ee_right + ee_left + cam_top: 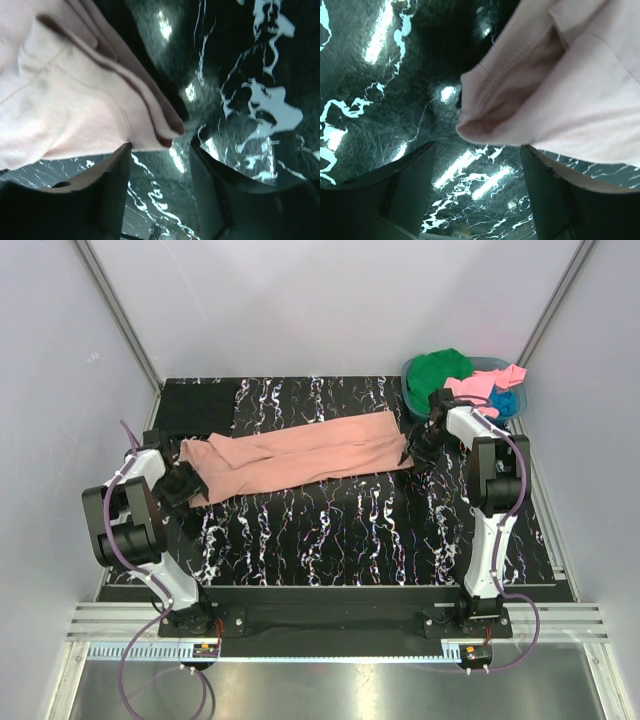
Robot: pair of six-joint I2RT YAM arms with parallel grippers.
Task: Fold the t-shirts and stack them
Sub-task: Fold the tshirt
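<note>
The salmon-pink t-shirt [300, 455] lies folded lengthwise in a long band across the back of the table. My left gripper [186, 486] is open and low at its left end; the left wrist view shows a cloth corner [520, 95] just beyond the spread fingers [415, 175]. My right gripper [420, 448] is open at the shirt's right end; the right wrist view shows the folded cloth edge [100, 90] at the fingertips [117, 170], with nothing between the jaws. A black t-shirt [196, 407] lies folded at the back left. Green [440, 370], bright pink [487, 385] and blue [505, 403] tees fill the basket.
The teal plastic basket [410, 368] stands at the back right corner, close behind my right arm. The table [350, 530] is black with white marbling. Grey walls close in on both sides and the back.
</note>
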